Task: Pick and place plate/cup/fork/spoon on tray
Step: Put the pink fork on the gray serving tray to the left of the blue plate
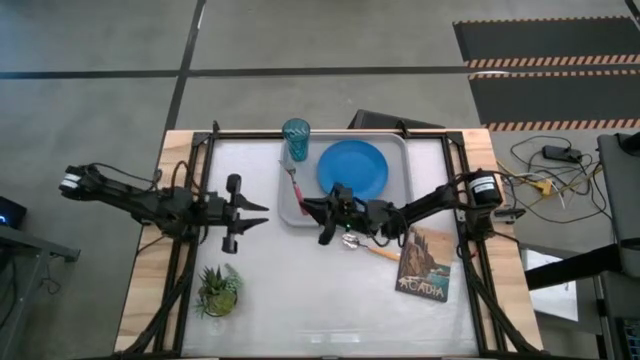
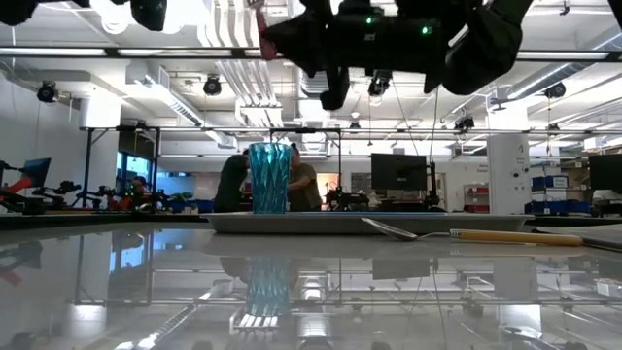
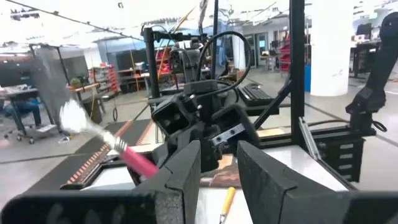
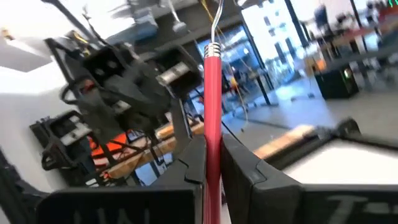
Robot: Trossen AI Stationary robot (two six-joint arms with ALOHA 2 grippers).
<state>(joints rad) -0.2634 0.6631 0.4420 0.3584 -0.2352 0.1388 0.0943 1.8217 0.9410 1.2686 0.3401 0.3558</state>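
Tray: light grey, at 12 o'clock of the table centre, against the far edge; holds plate and cup

Plate: bright blue, round, flat on the tray's middle

Cup: teal, patterned, upright at the tray's 9 o'clock corner on the far side; in the low view stands on the tray rim line

Fork: pink-red handle, pinched between the fingers of the right gripper, tines pointing away toward the cup at 11 o'clock; carried over the tray's near left corner, clear of the surface; in the right wrist view the handle runs up between the two fingers pressed on it

Spoon: silver bowl, orange handle, flat on the table just off the tray's near rim at 6 o'clock, under the right arm; in the low view lies alone in front of the tray

Left gripper: at 9 o'clock of the table, well apart from the tray, fingers spread and holding nothing

Picture book: at 4 o'clock, beside the spoon's handle end

Potted plant: at 7 o'clock, near the front edge
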